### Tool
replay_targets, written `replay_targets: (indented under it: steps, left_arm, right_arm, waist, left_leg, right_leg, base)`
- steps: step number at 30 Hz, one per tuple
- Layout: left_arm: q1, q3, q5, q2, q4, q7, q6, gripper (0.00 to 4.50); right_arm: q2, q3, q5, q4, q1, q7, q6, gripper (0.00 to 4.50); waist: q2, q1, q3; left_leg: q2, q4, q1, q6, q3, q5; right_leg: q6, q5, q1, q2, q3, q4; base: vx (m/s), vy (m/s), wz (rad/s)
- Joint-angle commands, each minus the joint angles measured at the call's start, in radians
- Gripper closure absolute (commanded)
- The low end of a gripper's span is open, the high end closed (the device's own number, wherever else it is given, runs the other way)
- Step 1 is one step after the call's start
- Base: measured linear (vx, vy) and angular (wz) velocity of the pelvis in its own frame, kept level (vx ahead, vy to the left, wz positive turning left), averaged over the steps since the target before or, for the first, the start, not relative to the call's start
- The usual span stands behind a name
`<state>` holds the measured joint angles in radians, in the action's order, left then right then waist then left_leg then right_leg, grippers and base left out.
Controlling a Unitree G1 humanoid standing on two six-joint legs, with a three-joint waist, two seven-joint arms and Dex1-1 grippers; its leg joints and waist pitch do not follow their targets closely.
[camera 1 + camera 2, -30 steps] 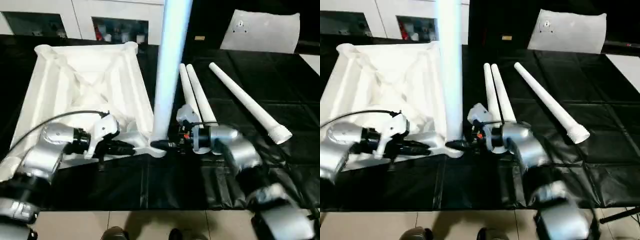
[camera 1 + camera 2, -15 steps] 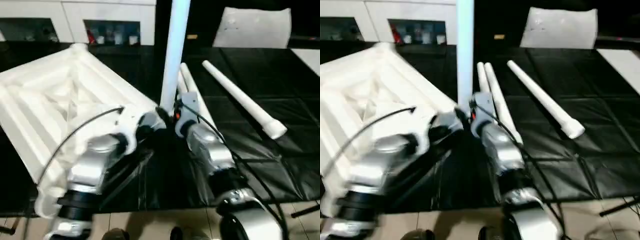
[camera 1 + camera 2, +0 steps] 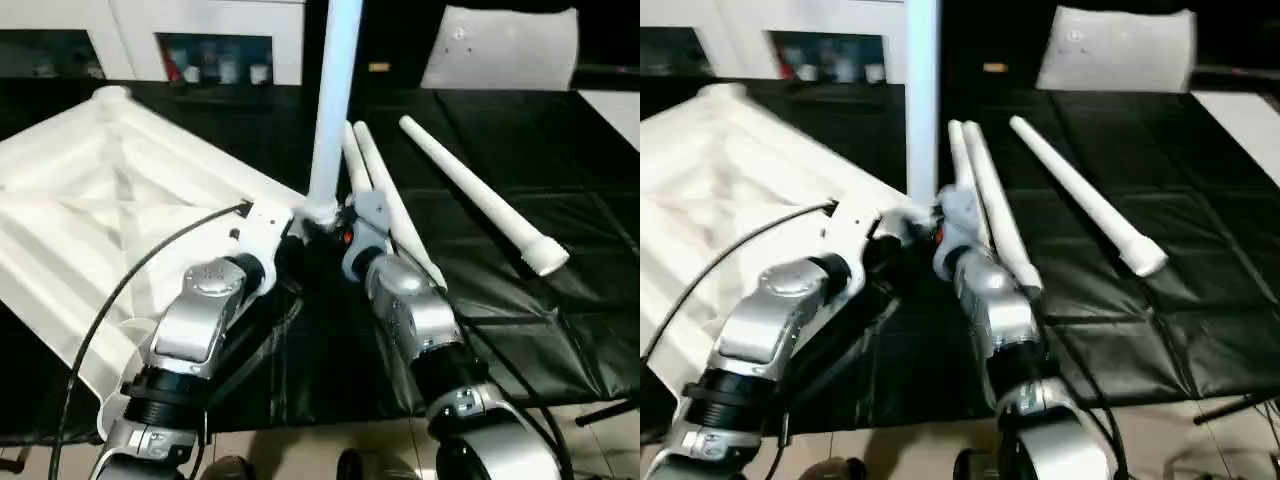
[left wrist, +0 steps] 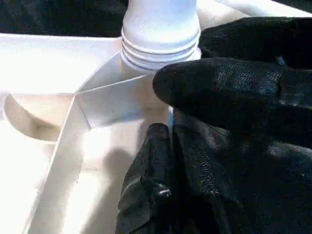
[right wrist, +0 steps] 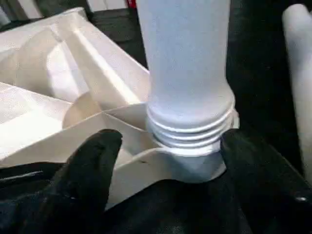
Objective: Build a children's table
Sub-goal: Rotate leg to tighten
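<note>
The children's table is part-built: its white ribbed plastic tabletop (image 3: 120, 230) lies underside up on the black-covered table (image 3: 560, 300), toward nine o'clock, with one long tapered white tube leg (image 3: 333, 110) upright in its right-hand corner socket (image 5: 195, 163). Three more white legs (image 3: 480, 195) lie toward one o'clock. The left gripper (image 4: 195, 146), jaws clenched, presses the rim beside the socket. The right gripper (image 5: 165, 161) has its jaws spread either side of the leg's threaded base. Seating this leg looks like the current step; next, confirm it is tight, then fetch another leg.

Upright leg (image 3: 330, 110) cut off at 12 o'clock edge; tabletop (image 3: 90, 200) runs off 9 o'clock edge; cabinet (image 3: 215, 55) contents too blurred.
</note>
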<state>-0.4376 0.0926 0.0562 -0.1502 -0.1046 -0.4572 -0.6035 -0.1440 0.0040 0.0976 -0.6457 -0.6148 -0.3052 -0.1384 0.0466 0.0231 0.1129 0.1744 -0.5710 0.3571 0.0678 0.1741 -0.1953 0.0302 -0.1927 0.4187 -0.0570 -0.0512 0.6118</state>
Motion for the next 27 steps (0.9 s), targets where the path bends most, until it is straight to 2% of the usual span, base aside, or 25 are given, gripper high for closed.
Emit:
replay_targets:
  steps: [1,2,4,6,9,10,13,14,15,16,17,18,19,20,22,23,24,25,26,27]
  left_arm:
    - [-0.021,0.01,-0.001,-0.02,-0.039,-0.032,0.084,4.5]
    - [-0.026,0.01,-0.004,-0.027,-0.054,-0.04,0.102,4.5]
    - [-0.026,0.01,-0.004,-0.027,-0.054,-0.04,0.102,4.5]
    - [-0.038,0.008,-0.01,-0.033,-0.085,-0.048,0.147,4.5]
    - [-0.062,-0.041,-0.064,-0.014,-0.124,-0.049,0.184,4.5]
    - [-0.065,-0.057,-0.091,-0.008,-0.115,-0.063,0.183,4.08]
    - [-0.067,-0.088,-0.134,0.001,-0.076,-0.074,0.174,3.9]
    - [-0.067,-0.092,-0.14,-0.001,-0.067,-0.073,0.171,3.9]
    - [-0.067,-0.092,-0.14,-0.001,-0.067,-0.073,0.171,3.78]
    - [-0.057,-0.113,-0.147,-0.025,-0.037,-0.068,0.145,3.6]
    - [-0.056,-0.114,-0.146,-0.028,-0.035,-0.068,0.144,3.6]
    - [-0.05,-0.123,-0.142,-0.045,-0.023,-0.063,0.132,3.6]
    - [-0.035,-0.131,-0.114,-0.092,0.002,-0.05,0.113,3.6]
    - [-0.035,-0.131,-0.114,-0.092,0.002,-0.05,0.113,3.6]
    - [-0.004,-0.159,-0.071,-0.178,0.062,-0.024,0.046,3.6]
    - [0.009,-0.17,-0.054,-0.21,0.087,-0.022,0.017,3.6]
    - [0.039,-0.179,-0.01,-0.282,0.133,-0.032,-0.023,3.76]
    - [0.057,-0.184,0.014,-0.326,0.161,-0.039,-0.047,3.87]
    - [0.078,-0.189,0.045,-0.372,0.187,-0.045,-0.063,3.95]
    - [0.099,-0.197,0.064,-0.414,0.21,-0.049,-0.08,3.95]
  right_arm:
    - [-0.017,-0.021,0.058,0.093,0.026,-0.065,-0.01,0.57]
    - [0.004,-0.029,0.079,0.139,0.037,-0.092,-0.026,0.48]
    - [0.004,-0.029,0.08,0.139,0.037,-0.092,-0.026,0.33]
    - [0.044,-0.038,0.113,0.227,0.061,-0.129,-0.055,0.05]
    - [0.112,-0.028,0.108,0.322,0.1,-0.156,-0.042,0.05]
    - [0.127,-0.029,0.12,0.363,0.117,-0.17,-0.058,0.0]
    - [0.14,-0.037,0.139,0.441,0.149,-0.173,-0.121,0.0]
    - [0.143,-0.038,0.133,0.458,0.158,-0.161,-0.139,0.0]
    - [0.143,-0.038,0.133,0.458,0.158,-0.161,-0.139,0.0]
    - [0.157,-0.015,0.111,0.499,0.184,-0.143,-0.207,0.0]
    - [0.158,-0.013,0.111,0.502,0.186,-0.144,-0.212,0.0]
    - [0.167,0.006,0.109,0.521,0.198,-0.151,-0.241,0.0]
    - [0.184,0.051,0.111,0.562,0.224,-0.176,-0.285,0.0]
    - [0.184,0.051,0.111,0.562,0.224,-0.176,-0.285,0.0]
    - [0.214,0.138,0.092,0.622,0.264,-0.225,-0.314,0.0]
    - [0.219,0.164,0.086,0.634,0.272,-0.237,-0.325,0.0]
    - [0.22,0.198,0.076,0.643,0.282,-0.244,-0.34,0.0]
    - [0.221,0.217,0.072,0.651,0.288,-0.247,-0.353,0.0]
    - [0.218,0.233,0.066,0.654,0.291,-0.244,-0.364,0.0]
    - [0.217,0.249,0.057,0.656,0.292,-0.237,-0.375,0.0]
  waist:
    - [-0.006,0.005,-0.086]
    - [-0.007,0.007,-0.085]
    - [-0.005,0.01,-0.086]
    - [-0.005,0.015,-0.093]
    - [-0.004,0.024,-0.102]
    - [-0.003,0.025,-0.102]
    - [0.002,0.028,-0.104]
    - [0.008,0.026,-0.103]
    - [0.008,0.028,-0.103]
    - [0.007,0.028,-0.101]
    - [0.001,0.03,-0.1]
    - [0.004,0.03,-0.097]
    - [-0.005,0.031,-0.097]
    - [-0.004,0.03,-0.098]
    - [-0.013,0.03,-0.098]
    - [-0.011,0.028,-0.098]
    - [-0.017,0.026,-0.101]
    - [-0.017,0.02,-0.098]
    - [-0.025,0.02,-0.098]
    - [-0.024,0.021,-0.097]
  left_leg:
    - [0.048,0.048,0.001,-0.115,-0.011,-0.012]
    - [0.047,0.048,0.001,-0.122,-0.01,-0.014]
    - [0.051,0.049,0.001,-0.125,-0.012,-0.009]
    - [0.05,0.046,-0.005,-0.119,-0.011,-0.014]
    - [0.051,0.042,-0.005,-0.104,-0.01,0.006]
    - [0.051,0.041,-0.004,-0.102,-0.01,0.002]
    - [0.052,0.039,-0.001,-0.1,-0.011,-0.009]
    - [0.052,0.04,0.001,-0.1,-0.01,-0.014]
    - [0.051,0.039,0.001,-0.098,-0.011,-0.017]
    - [0.049,0.039,0.001,-0.087,-0.01,-0.038]
    - [0.049,0.039,0.0,-0.079,-0.011,-0.044]
    - [0.05,0.04,-0.001,-0.07,-0.011,-0.059]
    - [0.048,0.041,-0.001,-0.058,-0.012,-0.073]
    - [0.048,0.041,-0.001,-0.052,-0.013,-0.079]
    - [0.05,0.042,-0.002,-0.029,-0.017,-0.092]
    - [0.049,0.042,-0.001,-0.03,-0.016,-0.089]
    - [0.051,0.042,0.0,-0.02,-0.02,-0.091]
    - [0.049,0.043,0.002,-0.019,-0.021,-0.093]
    - [0.05,0.041,-0.008,-0.012,-0.019,-0.111]
    - [0.049,0.04,-0.008,-0.01,-0.017,-0.11]
  right_leg:
    - [0.247,0.016,-0.072,-0.083,0.057,-0.054]
    - [0.248,0.017,-0.071,-0.082,0.057,-0.055]
    - [0.249,0.014,-0.073,-0.084,0.055,-0.053]
    - [0.246,-0.005,-0.075,-0.082,0.056,-0.055]
    - [0.25,0.018,-0.077,-0.083,0.055,-0.048]
    - [0.255,0.022,-0.075,-0.083,0.054,-0.048]
    - [0.259,0.018,-0.079,-0.086,0.054,-0.046]
    - [0.257,0.006,-0.079,-0.085,0.054,-0.047]
    - [0.254,-0.006,-0.08,-0.085,0.054,-0.048]
    - [0.241,-0.064,-0.077,-0.086,0.054,-0.054]
    - [0.238,-0.082,-0.075,-0.086,0.054,-0.054]
    - [0.219,-0.11,-0.073,-0.081,0.054,-0.057]
    - [0.205,-0.133,-0.073,-0.082,0.055,-0.058]
    - [0.198,-0.141,-0.074,-0.081,0.054,-0.061]
    - [0.173,-0.159,-0.074,-0.078,0.053,-0.056]
    - [0.171,-0.155,-0.072,-0.077,0.053,-0.059]
    - [0.174,-0.147,-0.074,-0.078,0.052,-0.054]
    - [0.17,-0.158,-0.072,-0.075,0.052,-0.055]
    - [0.176,-0.177,-0.065,-0.076,0.054,-0.06]
    - [0.181,-0.176,-0.064,-0.074,0.055,-0.061]
  base:
    - [0.0,0.0,0.0]
    - [0.0,0.0,0.0]
    - [0.0,0.0,0.0]
    - [0.0,0.0,0.0]
    - [0.0,0.0,0.0]
    - [0.0,0.0,0.0]
    - [0.0,0.0,0.0]
    - [0.0,0.0,0.0]
    - [0.0,0.0,0.0]
    - [0.0,0.0,0.0]
    - [0.0,0.0,0.0]
    - [0.0,0.0,0.0]
    - [0.0,0.0,0.0]
    - [0.0,0.0,0.0]
    - [0.0,0.0,0.0]
    - [0.0,0.0,0.0]
    - [0.0,0.0,0.0]
    - [0.0,0.0,0.0]
    - [0.0,0.0,0.0]
    - [0.0,0.0,0.0]
